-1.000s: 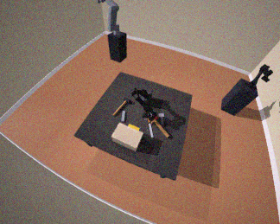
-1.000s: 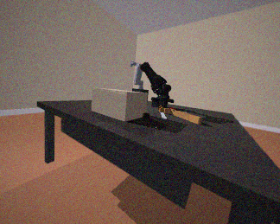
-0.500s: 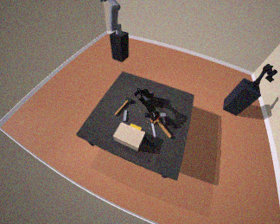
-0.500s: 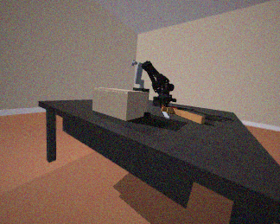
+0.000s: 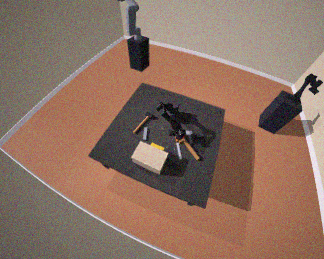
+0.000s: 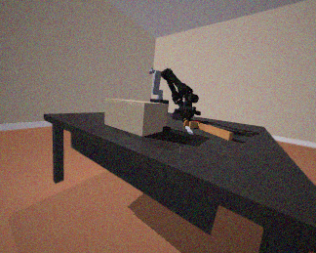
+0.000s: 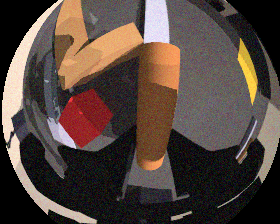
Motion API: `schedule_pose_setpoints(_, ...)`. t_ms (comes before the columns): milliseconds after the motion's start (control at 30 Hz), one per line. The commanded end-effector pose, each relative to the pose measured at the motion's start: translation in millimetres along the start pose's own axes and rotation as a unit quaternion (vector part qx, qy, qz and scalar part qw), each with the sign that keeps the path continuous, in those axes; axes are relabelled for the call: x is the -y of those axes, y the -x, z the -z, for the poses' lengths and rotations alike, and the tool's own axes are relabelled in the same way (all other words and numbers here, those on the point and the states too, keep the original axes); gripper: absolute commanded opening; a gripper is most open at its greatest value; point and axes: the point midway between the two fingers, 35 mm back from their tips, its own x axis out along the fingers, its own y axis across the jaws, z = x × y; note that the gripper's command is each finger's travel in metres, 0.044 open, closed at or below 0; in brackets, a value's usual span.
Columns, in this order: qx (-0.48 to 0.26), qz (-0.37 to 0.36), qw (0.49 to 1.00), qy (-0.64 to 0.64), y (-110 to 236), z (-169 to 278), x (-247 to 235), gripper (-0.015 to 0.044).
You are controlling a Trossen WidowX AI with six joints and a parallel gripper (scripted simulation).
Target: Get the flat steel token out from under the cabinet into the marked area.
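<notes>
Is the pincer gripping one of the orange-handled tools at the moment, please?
Yes, the pincer is clamped on an orange-handled tool that runs straight out between its fingers.

single black arm [image 5: 189,121] reaches across the table, elbow raised, forearm angled down toward the front. gripper [image 5: 179,133] points downward, low over the surface. fingers clamped partway on an orange-handled tool [image 7: 155,106], handle running straight out between them in the wrist view.
</notes>
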Motion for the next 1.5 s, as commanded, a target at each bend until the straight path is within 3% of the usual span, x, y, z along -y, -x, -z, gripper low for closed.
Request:
schedule_pose_setpoints(0, 0.002, -0.004, 1.0, 0.004, 0.5, -4.1, -8.0, 0.0)
schedule_pose_setpoints(1467, 0.003, -0.006, 1.0, 0.003, 1.5, -19.6, -39.2, 0.0)
